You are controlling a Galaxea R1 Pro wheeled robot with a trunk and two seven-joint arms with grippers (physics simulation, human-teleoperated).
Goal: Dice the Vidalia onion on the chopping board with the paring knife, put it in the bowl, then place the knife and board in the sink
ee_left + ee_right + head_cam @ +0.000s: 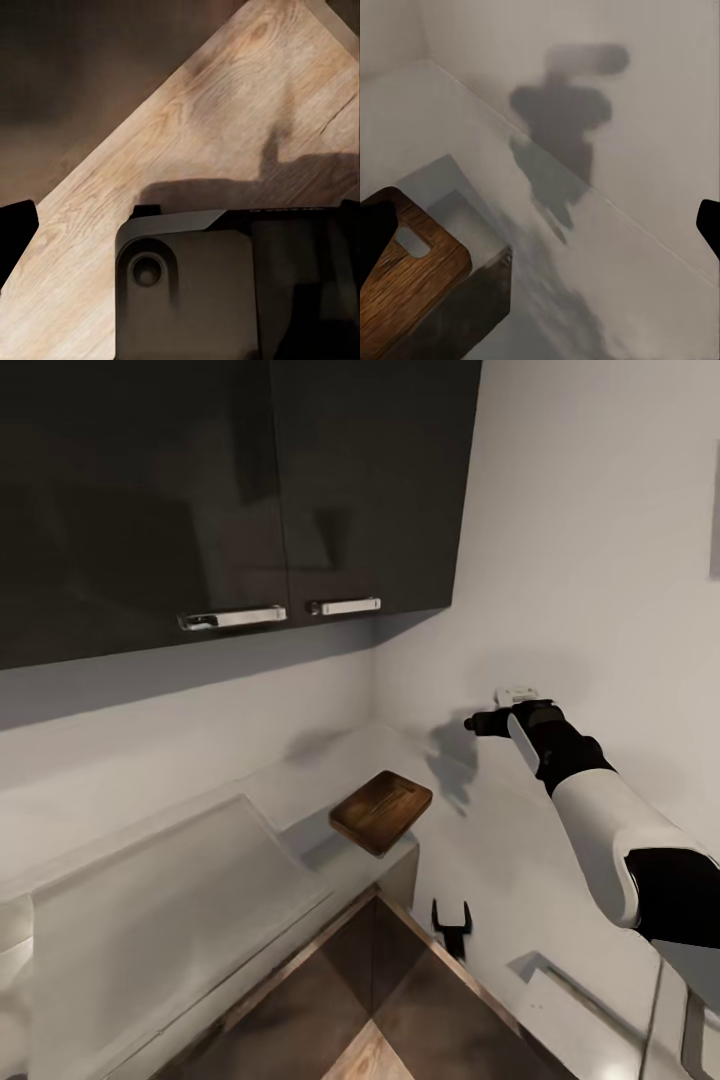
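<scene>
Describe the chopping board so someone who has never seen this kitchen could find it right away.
Start at the dark wall cabinets and look down to the pale countertop in the corner. The chopping board lies at the counter's end, overhanging its edge. It is the one dark brown wooden rectangle there, with a slot handle hole.

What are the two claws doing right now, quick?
Left claw: open, holding nothing.
Right claw: seems open, nothing held; the chopping board lies apart from it.
</scene>
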